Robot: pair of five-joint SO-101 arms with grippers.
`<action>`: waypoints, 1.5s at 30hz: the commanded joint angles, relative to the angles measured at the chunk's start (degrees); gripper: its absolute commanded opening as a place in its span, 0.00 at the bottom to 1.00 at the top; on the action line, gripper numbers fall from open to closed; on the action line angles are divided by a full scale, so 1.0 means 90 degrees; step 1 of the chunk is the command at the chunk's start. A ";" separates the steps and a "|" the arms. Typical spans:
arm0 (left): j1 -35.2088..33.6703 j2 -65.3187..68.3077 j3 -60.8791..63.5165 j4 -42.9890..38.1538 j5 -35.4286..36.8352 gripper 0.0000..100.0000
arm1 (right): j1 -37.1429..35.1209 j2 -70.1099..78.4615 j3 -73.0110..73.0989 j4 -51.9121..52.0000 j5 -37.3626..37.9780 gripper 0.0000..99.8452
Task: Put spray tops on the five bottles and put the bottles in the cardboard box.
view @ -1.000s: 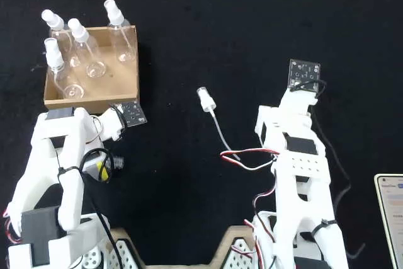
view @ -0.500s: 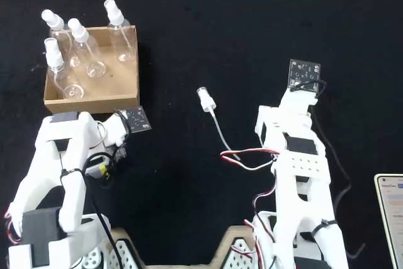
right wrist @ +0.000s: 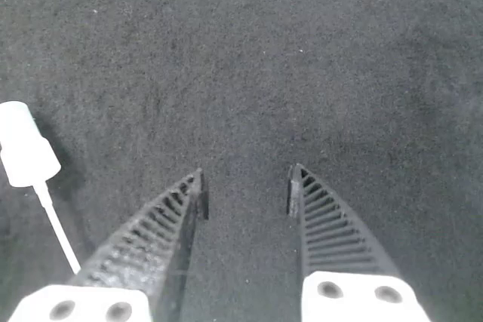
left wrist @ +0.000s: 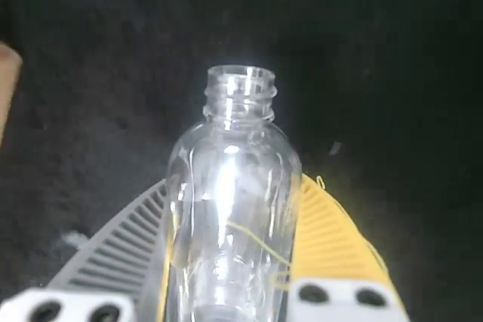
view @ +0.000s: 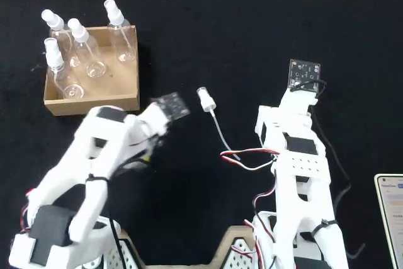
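A clear bottle [left wrist: 230,201] with a bare threaded neck stands between the grey and yellow fingers of my left gripper [left wrist: 232,183], which is shut on it. In the high view the left arm [view: 113,137] lies between the cardboard box [view: 94,89] and a loose white spray top [view: 206,100], whose thin tube trails toward the right arm [view: 296,149]. Several capped bottles [view: 85,45] stand in the box. My right gripper [right wrist: 247,185] hangs open over bare black cloth, with the spray top [right wrist: 26,154] off to one side of it.
A corner of the cardboard box [left wrist: 6,88] shows beside the held bottle. Red and white wires [view: 249,155] loop beside the right arm. A phone [view: 390,212] lies at the table's right edge. The black table [view: 220,29] is bare behind the spray top.
My left arm has swung to the right, from in front of the box toward the loose spray top at the table's middle. The right arm has not moved.
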 commanded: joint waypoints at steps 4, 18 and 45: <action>0.1646 -0.0215 -0.0737 0.0547 0.1856 0.04 | 0.0078 -0.0171 -0.0034 -0.0195 -0.0010 0.17; 0.1685 -0.0205 -0.0122 -0.0166 0.3497 0.04 | -0.0410 -0.0171 0.0044 -0.0137 -0.0020 0.17; 0.1675 -0.3350 0.1675 -0.0967 0.4425 0.04 | -0.1153 -0.0171 -0.0181 0.0059 0.0000 0.17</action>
